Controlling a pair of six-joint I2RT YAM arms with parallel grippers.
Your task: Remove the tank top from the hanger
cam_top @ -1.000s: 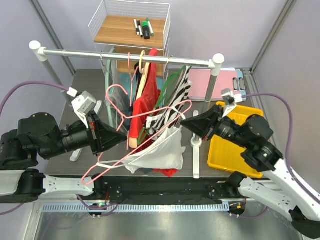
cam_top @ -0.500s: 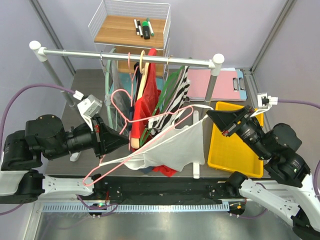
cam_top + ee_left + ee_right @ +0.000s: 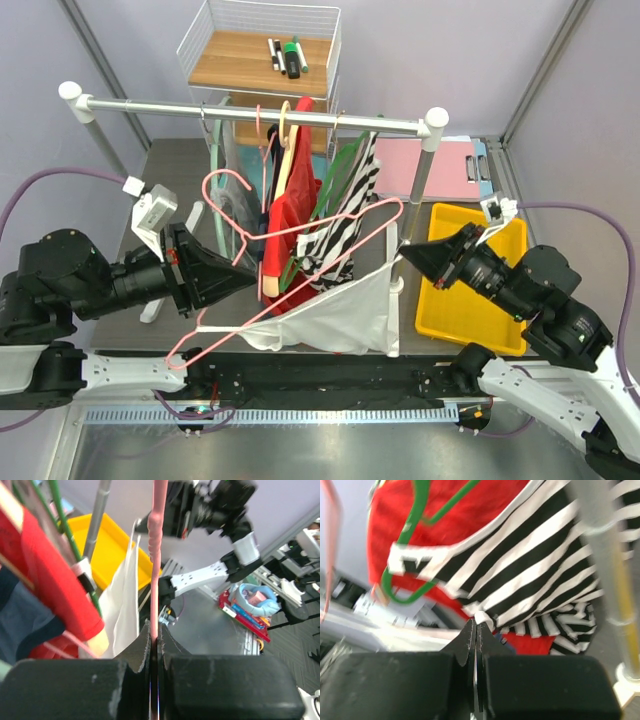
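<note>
Left claw (image 3: 154,630), centre left, pressed shut on the pink hanger (image 3: 156,555). Right claw (image 3: 403,253), centre right, pinching a corner of the white tank top (image 3: 345,312). Top stretched taut across lower centre, left end draped over the hanger, below the clothes rail (image 3: 250,108).

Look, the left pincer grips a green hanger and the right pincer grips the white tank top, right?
Not quite. The hanger in the left pincer is pink, not green; the left wrist view shows it. The right pincer does grip the white tank top.
</note>
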